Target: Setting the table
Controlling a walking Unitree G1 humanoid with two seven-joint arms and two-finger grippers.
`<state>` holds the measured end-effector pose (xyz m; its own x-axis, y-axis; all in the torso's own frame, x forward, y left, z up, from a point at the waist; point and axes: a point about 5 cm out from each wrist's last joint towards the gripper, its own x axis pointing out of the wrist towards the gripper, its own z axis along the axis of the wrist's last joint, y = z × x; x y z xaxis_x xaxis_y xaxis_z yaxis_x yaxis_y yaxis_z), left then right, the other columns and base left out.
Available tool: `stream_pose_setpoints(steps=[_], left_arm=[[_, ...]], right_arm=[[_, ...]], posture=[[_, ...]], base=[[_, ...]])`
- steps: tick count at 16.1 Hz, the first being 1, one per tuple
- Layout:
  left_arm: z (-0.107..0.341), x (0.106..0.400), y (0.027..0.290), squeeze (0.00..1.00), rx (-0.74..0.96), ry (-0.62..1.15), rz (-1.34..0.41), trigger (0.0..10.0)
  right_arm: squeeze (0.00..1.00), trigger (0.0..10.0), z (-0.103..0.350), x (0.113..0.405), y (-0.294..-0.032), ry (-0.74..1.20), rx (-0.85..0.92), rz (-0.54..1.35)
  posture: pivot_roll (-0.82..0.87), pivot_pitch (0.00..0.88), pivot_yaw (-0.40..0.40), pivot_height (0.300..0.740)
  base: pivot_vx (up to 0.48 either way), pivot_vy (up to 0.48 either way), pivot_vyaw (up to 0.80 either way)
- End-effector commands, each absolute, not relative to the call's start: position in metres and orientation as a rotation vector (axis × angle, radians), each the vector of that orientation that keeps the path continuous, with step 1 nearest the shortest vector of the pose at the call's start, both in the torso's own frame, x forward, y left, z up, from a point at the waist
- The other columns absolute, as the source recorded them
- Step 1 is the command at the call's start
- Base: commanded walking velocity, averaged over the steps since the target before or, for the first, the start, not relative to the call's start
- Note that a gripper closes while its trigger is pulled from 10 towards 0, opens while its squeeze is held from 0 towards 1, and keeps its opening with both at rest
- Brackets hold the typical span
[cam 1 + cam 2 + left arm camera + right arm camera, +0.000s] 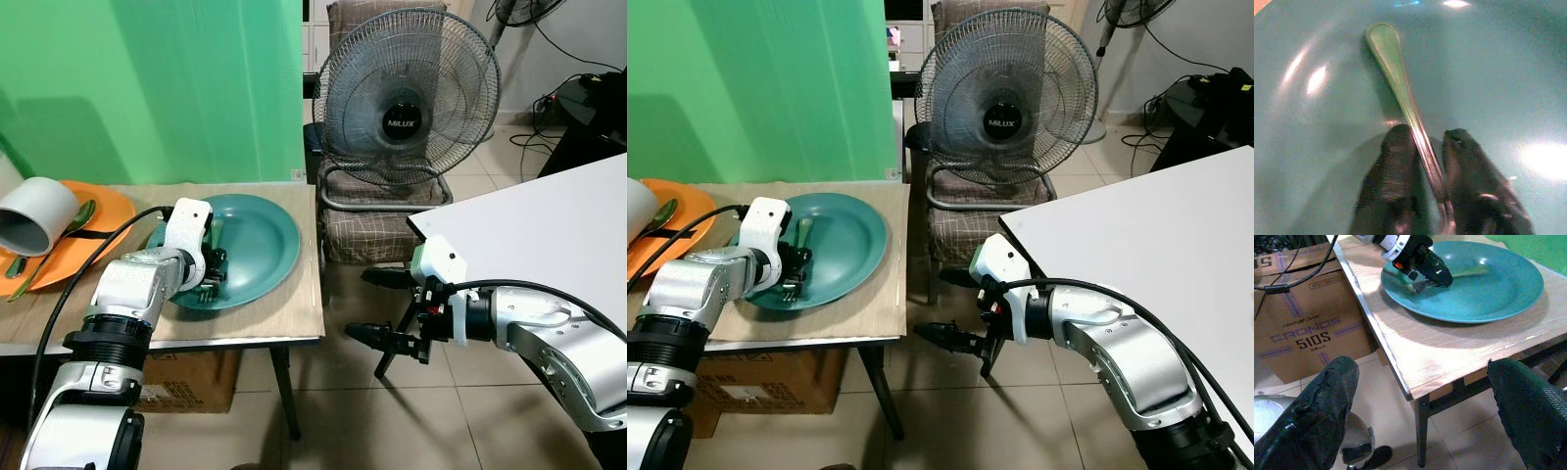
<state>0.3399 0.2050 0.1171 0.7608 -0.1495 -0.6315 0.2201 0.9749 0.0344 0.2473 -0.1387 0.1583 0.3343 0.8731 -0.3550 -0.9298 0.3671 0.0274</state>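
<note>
A teal plate (pixel 274 245) lies on the wooden table (pixel 284 318) near its right edge. A green-tinted metal fork (pixel 1393 68) rests in the plate, its handle (pixel 216 230) pointing toward the far rim. My left gripper (pixel 211 262) is down in the plate's left part, shut on the fork close to the tines, one black finger (pixel 1396 156) on each side of the stem. My right gripper (pixel 370 305) hovers open over the floor to the right of the table, above tabletop height, holding nothing. It faces the table edge and plate (pixel 1484 284).
An orange plate (pixel 108 211) at the table's left carries a white cup (pixel 34 215) on its side and a green spoon (pixel 78 217). A standing fan (pixel 409 98) and a chair stand behind. A white table (pixel 549 225) is at right, a cardboard box (pixel 186 377) under the wooden table.
</note>
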Motion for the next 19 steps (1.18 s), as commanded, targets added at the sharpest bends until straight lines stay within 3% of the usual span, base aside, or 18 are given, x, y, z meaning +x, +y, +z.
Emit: stream_pose_setpoints(steps=[1, 12, 16, 19], left_arm=[[0.121, 0.342, 0.207, 0.0, 0.133, 0.668, -0.21, 0.0], [0.138, 0.347, 0.218, 0.0, 0.161, 0.597, -0.221, 0.0], [0.174, 0.348, 0.211, 0.0, 0.124, 0.395, -0.213, 0.0], [0.2, 0.332, 0.205, 0.0, 0.084, 0.249, -0.195, 0.0]], right_arm=[[0.0, 10.0, 0.162, 0.246, -0.139, 0.321, -0.207, 1.202], [0.0, 10.0, 0.164, 0.246, -0.139, 0.308, -0.186, 1.218], [0.0, 10.0, 0.175, 0.253, -0.139, 0.22, -0.098, 1.131], [0.0, 10.0, 0.177, 0.25, -0.13, 0.17, -0.018, 1.074]], posture=[[0.04, 0.0, 0.03, 0.74], [0.05, 0.0, 0.028, 0.74], [0.05, 0.0, 0.03, 0.74], [0.05, 0.0, 0.026, 0.74]], base=[[0.0, 0.0, 0.0], [0.0, 0.0, 0.0], [0.0, 0.0, 0.0], [0.0, 0.0, 0.0]])
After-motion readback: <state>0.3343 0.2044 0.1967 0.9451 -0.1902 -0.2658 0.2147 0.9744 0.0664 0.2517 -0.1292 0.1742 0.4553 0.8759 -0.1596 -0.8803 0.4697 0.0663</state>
